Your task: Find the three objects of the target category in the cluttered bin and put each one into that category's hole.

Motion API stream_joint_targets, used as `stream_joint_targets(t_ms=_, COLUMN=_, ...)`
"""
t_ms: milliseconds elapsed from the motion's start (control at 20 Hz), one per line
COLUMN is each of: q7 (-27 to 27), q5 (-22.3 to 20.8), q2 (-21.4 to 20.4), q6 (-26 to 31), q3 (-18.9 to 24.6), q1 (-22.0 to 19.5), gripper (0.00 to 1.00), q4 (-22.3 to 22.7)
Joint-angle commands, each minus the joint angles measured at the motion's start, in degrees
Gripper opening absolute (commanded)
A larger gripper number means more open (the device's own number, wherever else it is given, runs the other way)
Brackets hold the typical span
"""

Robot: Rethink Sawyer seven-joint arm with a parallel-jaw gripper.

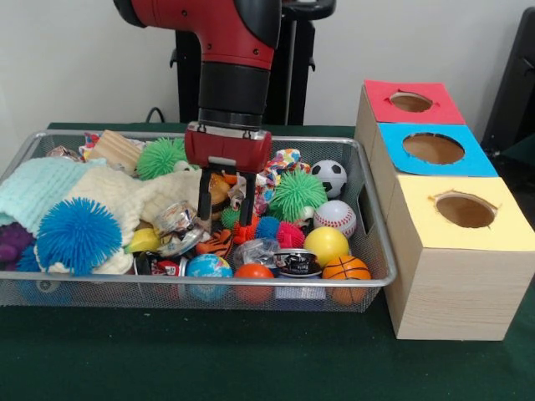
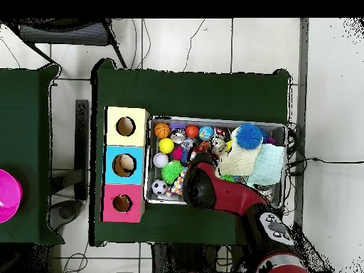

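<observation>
Where toys crowd, end effector [image 1: 226, 209] spread.

No legible text, label, brand, number or sign appears on any item; printing on the small tins [image 1: 294, 263] in the bin [image 1: 368, 219] is unreadable.

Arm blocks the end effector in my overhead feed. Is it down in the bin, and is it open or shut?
Observer: From the front view, the end effector is down inside the wire bin and open, with its fingers apart.
Operator: Anything between them?
Observer: A tan-and-orange toy shows in the gap. I can't tell whether it's touched.
Operator: What's at the tips?
Observer: A tiger-striped toy lies just camera-side of them.
</observation>
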Motion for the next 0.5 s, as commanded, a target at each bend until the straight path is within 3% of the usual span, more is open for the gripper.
stream_joint_targets(t_ms=50, q7=10.8, q5=1.8, q2=3.3, q6=0.6, q3=4.5, q1=-0.8, gripper=1.0, q4=-1.5)
stream_joint_targets(t_ms=500, q7=11.3, q5=1.5, q2=7.8, q6=-3.1, q3=5.3, q1=-1.0, gripper=1.0, q4=-3.8)
